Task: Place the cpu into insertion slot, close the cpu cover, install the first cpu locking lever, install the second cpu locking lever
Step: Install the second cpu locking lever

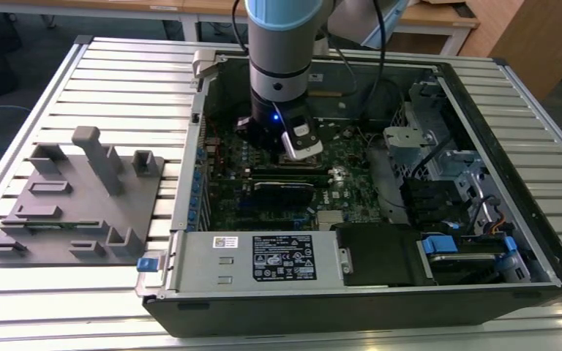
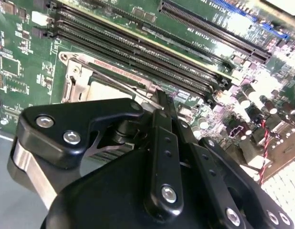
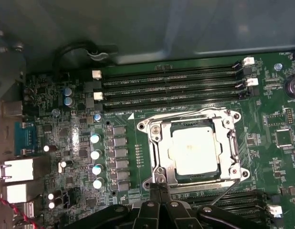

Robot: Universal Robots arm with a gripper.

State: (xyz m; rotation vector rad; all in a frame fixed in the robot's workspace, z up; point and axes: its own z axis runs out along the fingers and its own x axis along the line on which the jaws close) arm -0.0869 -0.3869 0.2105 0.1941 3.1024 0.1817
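- Exterior view: a robot arm [image 1: 279, 51] reaches down into an open computer case [image 1: 359, 292] lying on a slatted metal table [image 1: 115, 80]. Its gripper [image 1: 298, 151] hangs over the green motherboard [image 1: 261, 212]. A grey fixture block [image 1: 76, 197] sits towards this view's left.
- Second wrist view: the black gripper's fingers [image 2: 163, 107] are pressed together, tips at the edge of the insertion slot [image 2: 73, 83], beside the long black memory slots [image 2: 138, 52].
- First wrist view: the cpu [image 3: 193, 151], pale silver, sits in the insertion slot [image 3: 159, 183], with the cpu cover [image 3: 228, 143] closed around it. The closed gripper [image 3: 162, 190] touches the socket's edge.
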